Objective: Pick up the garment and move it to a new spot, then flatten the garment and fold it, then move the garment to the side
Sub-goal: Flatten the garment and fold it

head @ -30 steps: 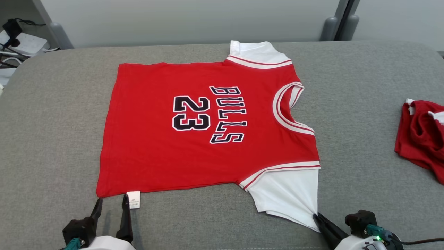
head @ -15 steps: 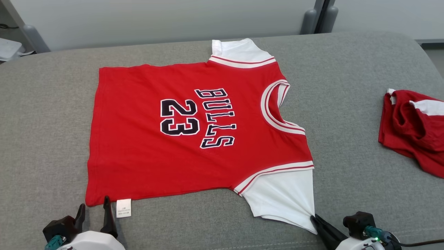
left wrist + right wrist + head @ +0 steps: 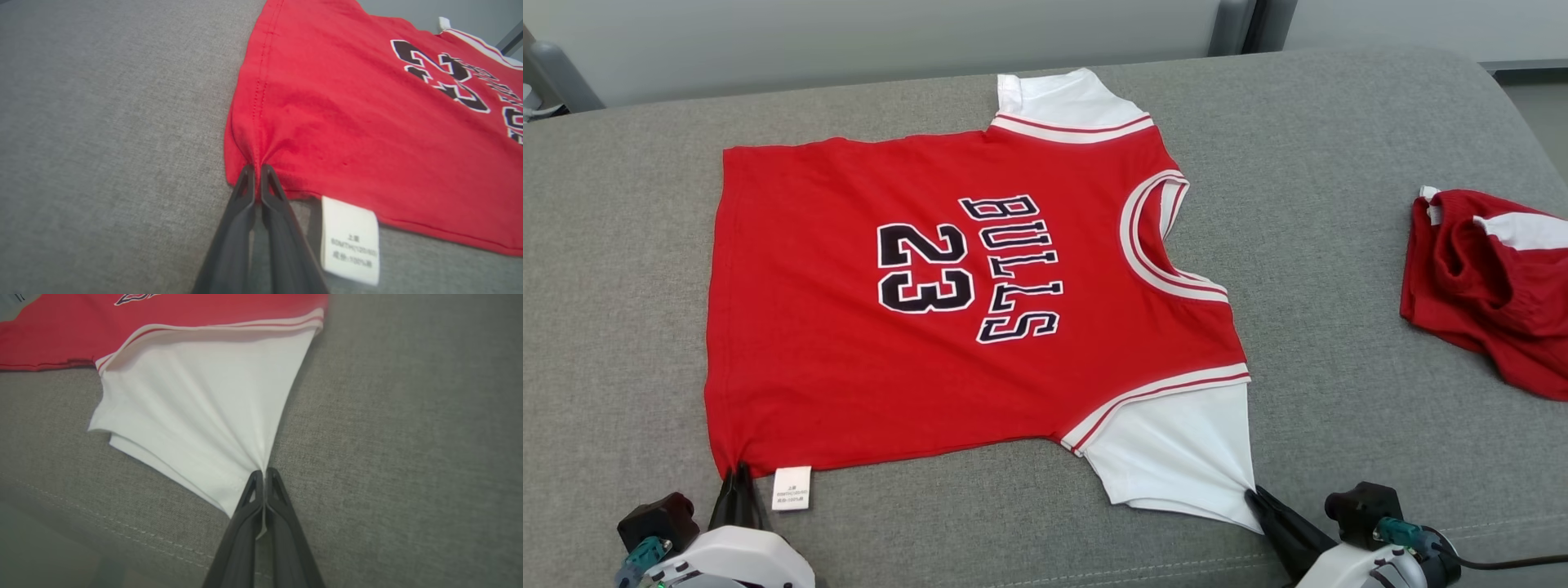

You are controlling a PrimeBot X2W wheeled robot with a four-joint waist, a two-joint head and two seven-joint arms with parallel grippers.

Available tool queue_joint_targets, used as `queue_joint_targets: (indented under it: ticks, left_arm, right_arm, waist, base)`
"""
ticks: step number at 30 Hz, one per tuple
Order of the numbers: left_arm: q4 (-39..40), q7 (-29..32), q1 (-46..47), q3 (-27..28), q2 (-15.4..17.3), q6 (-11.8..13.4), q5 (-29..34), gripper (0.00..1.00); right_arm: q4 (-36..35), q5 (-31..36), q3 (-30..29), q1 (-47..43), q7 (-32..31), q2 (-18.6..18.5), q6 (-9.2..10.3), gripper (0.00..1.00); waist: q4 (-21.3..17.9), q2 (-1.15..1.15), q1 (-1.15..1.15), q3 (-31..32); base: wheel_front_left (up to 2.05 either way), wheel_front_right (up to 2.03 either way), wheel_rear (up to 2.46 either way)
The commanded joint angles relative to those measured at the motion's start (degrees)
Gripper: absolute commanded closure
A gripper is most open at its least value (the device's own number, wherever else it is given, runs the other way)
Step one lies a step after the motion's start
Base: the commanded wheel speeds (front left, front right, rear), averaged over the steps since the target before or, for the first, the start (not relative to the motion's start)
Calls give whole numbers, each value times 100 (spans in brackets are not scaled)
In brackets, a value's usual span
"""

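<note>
— Why is the jersey, flat at the middle of the surface, held so?
— The left tool pinches its hem corner at seven o'clock and the right tool pinches the white sleeve at five, I think to fold the near edge over.

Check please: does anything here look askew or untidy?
The jersey lies flat, but the right pincer stretches its near white sleeve to a point, and another red garment lies crumpled at the far right.
</note>
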State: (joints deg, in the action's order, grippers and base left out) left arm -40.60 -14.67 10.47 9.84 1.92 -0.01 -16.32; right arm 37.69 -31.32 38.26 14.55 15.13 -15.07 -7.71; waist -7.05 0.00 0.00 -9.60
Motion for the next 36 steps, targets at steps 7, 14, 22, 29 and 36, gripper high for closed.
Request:
queue_joint_targets:
  ticks: [7,14,22,29,36]
  left_arm:
    - [200,-33,79,138,96,97,79,100]
    - [162,-33,-169,294,96,196,229,100]
    - [1,-33,-327,524,96,229,447,100]
    - [-69,-33,-396,713,114,164,710,100]
    - [91,-33,-344,743,113,-8,868,100]
  right_arm:
    - [-121,-11,44,-4,-13,-111,22,100]
    - [-152,-141,201,-196,-13,-182,22,100]
    - [-187,-283,394,-385,-13,-275,22,100]
    - [-284,-400,512,-467,-13,-404,22,100]
    - [-703,-387,268,-446,-13,-491,22,100]
  waist:
    - [65,0,0,111]
    - [134,0,0,369]
    - [250,0,0,557]
    - [337,0,0,556]
    - [357,0,0,454]
  base:
    - [0,0,0]
    - [0,0,0]
    - [0,0,0]
    - [0,0,0]
    - [0,0,0]
